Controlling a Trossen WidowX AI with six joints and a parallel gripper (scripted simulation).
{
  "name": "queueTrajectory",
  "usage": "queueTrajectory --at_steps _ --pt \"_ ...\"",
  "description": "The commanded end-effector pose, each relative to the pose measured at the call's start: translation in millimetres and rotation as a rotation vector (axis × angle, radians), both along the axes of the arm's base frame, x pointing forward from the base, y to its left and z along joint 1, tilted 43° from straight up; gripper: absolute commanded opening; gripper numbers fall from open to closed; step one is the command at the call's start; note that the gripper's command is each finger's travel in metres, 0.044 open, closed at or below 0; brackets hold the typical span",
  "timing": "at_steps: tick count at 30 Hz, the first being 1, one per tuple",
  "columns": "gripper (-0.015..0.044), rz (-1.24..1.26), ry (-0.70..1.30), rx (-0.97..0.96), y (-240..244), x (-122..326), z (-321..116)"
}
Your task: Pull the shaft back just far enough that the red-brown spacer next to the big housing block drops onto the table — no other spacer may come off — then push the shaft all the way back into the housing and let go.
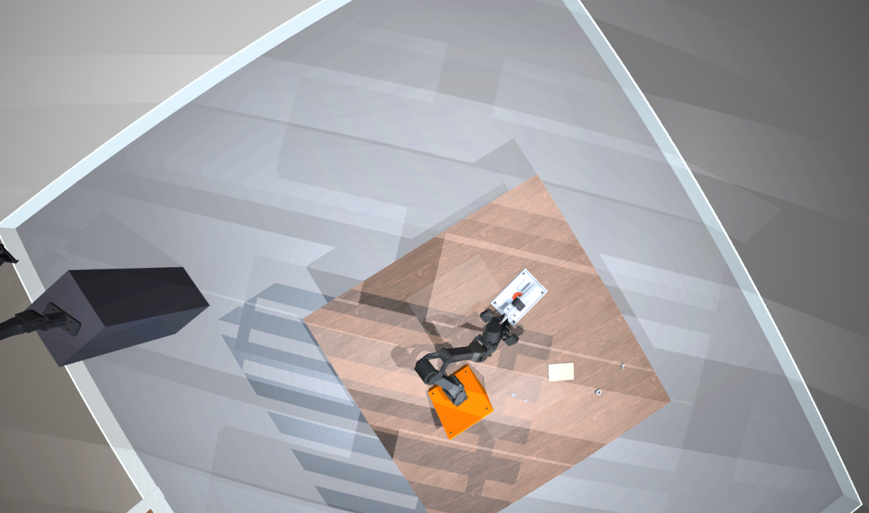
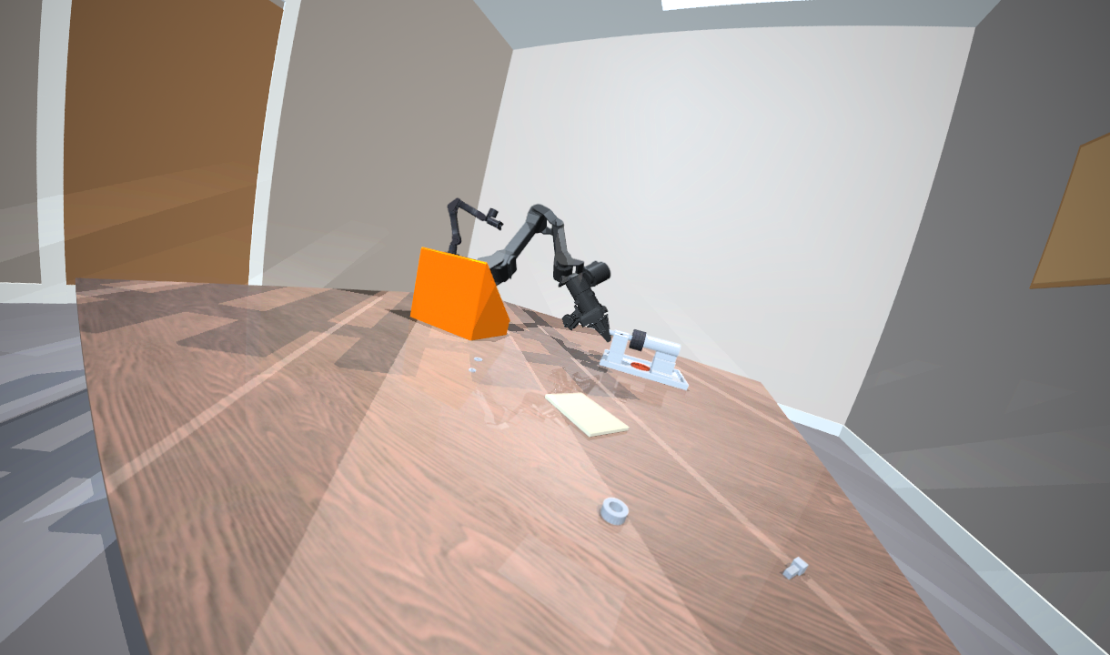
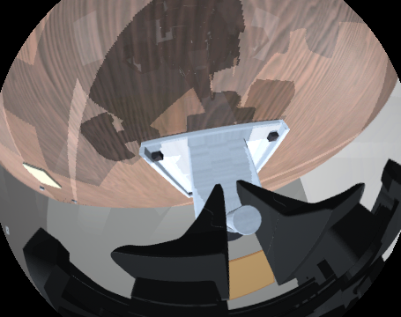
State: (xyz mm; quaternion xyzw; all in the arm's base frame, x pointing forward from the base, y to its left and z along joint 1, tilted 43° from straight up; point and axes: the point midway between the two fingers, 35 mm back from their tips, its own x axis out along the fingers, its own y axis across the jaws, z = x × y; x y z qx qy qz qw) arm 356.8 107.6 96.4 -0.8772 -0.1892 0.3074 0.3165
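Observation:
My gripper [image 1: 503, 322] [image 2: 609, 337] [image 3: 228, 187] is shut on the near end of the light-blue shaft [image 3: 247, 220], just outside the small support post [image 2: 617, 348] [image 3: 218, 163]. The red-brown spacer [image 1: 517, 296] [image 2: 640, 366] is off the shaft. It lies flat on the base plate [image 2: 674, 382] [image 3: 213, 128] below, between the post and the big housing block [image 2: 664, 364]. The black spacer or spacers [image 1: 518, 304] [image 2: 638, 339] remain up on the shaft, close to the housing's round front. How deep the shaft sits inside the housing is hidden.
An orange wedge [image 1: 459, 415] [image 2: 449, 295] carries the arm. A cream plate [image 1: 560, 371] [image 2: 587, 413] [image 3: 41, 175] lies on the table. A grey ring [image 1: 598, 392] [image 2: 614, 510] and a small grey part [image 1: 622, 366] [image 2: 795, 568] lie farther off. Two tiny pale pieces lie near the wedge.

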Motion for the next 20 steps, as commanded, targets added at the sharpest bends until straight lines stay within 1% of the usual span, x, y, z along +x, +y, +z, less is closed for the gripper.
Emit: queueTrajectory --at_steps 1,7,20 --pt "0.0 -0.003 -0.007 0.0 -0.1 3.7 2.6" --pt "0.0 -0.003 -0.007 0.0 -0.1 3.7 2.7" --pt "0.0341 0.0 0.001 0.0 -0.8 -0.8 0.7"
